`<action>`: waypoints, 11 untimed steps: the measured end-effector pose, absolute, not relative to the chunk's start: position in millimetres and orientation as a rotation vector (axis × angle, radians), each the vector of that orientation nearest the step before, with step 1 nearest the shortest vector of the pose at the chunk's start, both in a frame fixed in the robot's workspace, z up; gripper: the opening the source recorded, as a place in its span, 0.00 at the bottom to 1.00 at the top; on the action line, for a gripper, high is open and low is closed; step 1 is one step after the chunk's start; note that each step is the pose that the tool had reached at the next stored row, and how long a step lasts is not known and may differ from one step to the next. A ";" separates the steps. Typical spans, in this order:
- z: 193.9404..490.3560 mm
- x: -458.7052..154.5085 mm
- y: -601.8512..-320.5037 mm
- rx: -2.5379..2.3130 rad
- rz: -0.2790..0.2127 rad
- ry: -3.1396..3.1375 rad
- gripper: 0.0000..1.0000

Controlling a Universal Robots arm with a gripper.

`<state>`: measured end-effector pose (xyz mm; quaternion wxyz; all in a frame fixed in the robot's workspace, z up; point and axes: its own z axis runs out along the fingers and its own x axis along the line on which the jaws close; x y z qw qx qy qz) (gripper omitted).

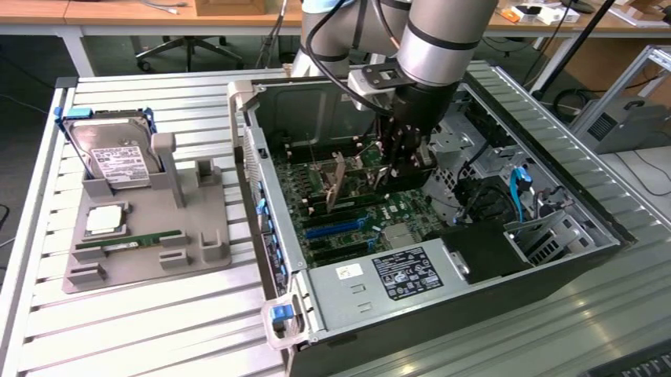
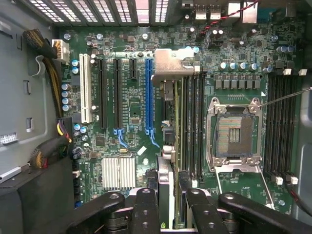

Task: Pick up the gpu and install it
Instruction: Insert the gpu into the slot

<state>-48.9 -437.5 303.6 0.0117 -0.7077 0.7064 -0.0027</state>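
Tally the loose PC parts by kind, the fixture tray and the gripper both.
hard drive: 1
square silver chip: 1
memory stick: 1
gpu, held in the gripper: 1
Total: 4

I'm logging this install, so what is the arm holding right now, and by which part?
The gpu, held edge-on between the jaws of the gripper by its top edge, above the motherboard.
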 end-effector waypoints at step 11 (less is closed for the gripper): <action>303.1 -48.9 -444.4 -2.207 -0.008 2.203 0.27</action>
